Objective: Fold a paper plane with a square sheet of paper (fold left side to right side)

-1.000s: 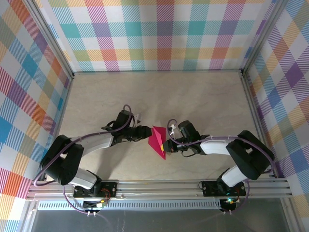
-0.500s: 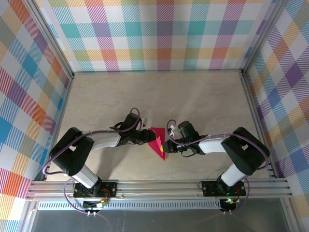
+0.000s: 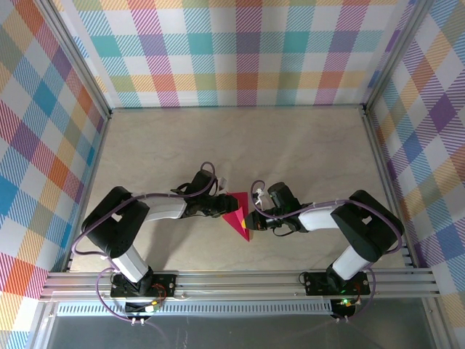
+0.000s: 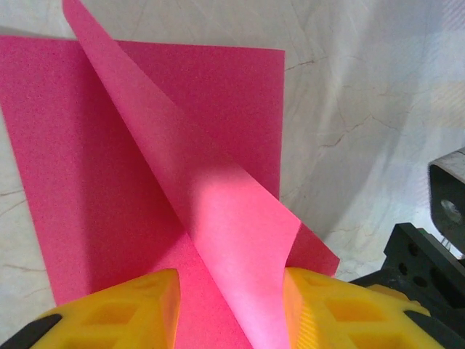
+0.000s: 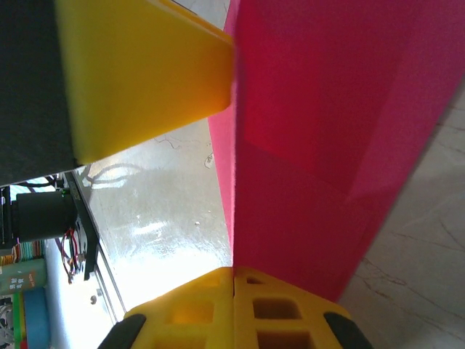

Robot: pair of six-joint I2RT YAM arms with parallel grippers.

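Seemingly the right claw (image 3: pixel 248 217) clamps the square sheet of paper (image 3: pixel 237 215), left claw (image 3: pixel 224 209) parted around its flap.

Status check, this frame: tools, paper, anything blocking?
Left tool open, straddling raised flap of paper. Right tool shut on its edge. Fold unfinished. Nothing blocking.

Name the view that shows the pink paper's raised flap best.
Left wrist view: the raised flap of the pink paper stands close up, rising diagonally over the flat layer. The top view shows the paper small and distant. The right wrist view shows overlapping layers close up, without a clear flap.
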